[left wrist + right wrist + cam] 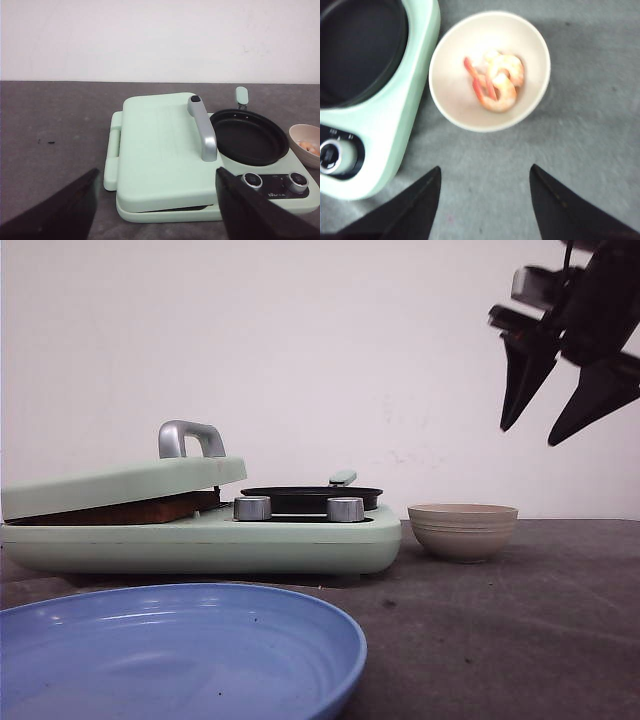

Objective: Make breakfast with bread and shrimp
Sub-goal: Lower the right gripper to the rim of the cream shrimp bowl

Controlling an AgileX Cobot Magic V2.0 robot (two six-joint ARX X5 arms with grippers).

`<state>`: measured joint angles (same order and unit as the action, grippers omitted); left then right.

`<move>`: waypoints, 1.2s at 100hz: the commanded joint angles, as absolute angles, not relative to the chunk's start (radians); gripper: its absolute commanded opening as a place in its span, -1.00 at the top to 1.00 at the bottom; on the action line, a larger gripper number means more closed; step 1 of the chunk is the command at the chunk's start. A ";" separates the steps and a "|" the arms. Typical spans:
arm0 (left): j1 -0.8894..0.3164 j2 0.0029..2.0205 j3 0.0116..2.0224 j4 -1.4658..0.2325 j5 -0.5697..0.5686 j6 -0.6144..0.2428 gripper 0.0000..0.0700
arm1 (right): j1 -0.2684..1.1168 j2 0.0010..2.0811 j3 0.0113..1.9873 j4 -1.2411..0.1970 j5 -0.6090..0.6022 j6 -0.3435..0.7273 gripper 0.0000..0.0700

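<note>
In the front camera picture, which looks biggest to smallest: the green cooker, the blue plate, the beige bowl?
1. Cooker and plate: about equally wide in the picture; the plate is nearest and cut off at the edge, so I won't rank them.
2. Bowl: clearly smallest.

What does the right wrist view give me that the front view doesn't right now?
Right wrist only: the shrimp lying inside the bowl, seen from above past the open right gripper. Front only: the blue plate nearest the camera, the lid propped over a browned bread edge, and the lid's handle. Both: the bowl, the green cooker, its black pan and a knob.
</note>
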<state>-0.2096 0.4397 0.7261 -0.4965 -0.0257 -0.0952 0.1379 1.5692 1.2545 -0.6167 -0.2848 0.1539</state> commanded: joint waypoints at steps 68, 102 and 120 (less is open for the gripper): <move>-0.210 0.443 0.731 -0.484 -0.030 -0.086 -0.16 | 0.094 1.903 1.481 -0.568 -0.236 0.152 0.03; -0.210 0.443 0.731 -0.479 -0.030 -0.086 -0.16 | 0.089 1.970 1.481 -0.546 -0.236 0.146 0.03; -0.210 0.443 0.731 -0.479 -0.030 -0.086 -0.16 | 0.089 1.998 1.481 -0.517 -0.236 0.147 0.03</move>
<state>-0.2096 0.4397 0.7261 -0.4892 -0.0257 -0.0952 0.0895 1.9610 1.4620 -0.5327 -0.2352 0.1532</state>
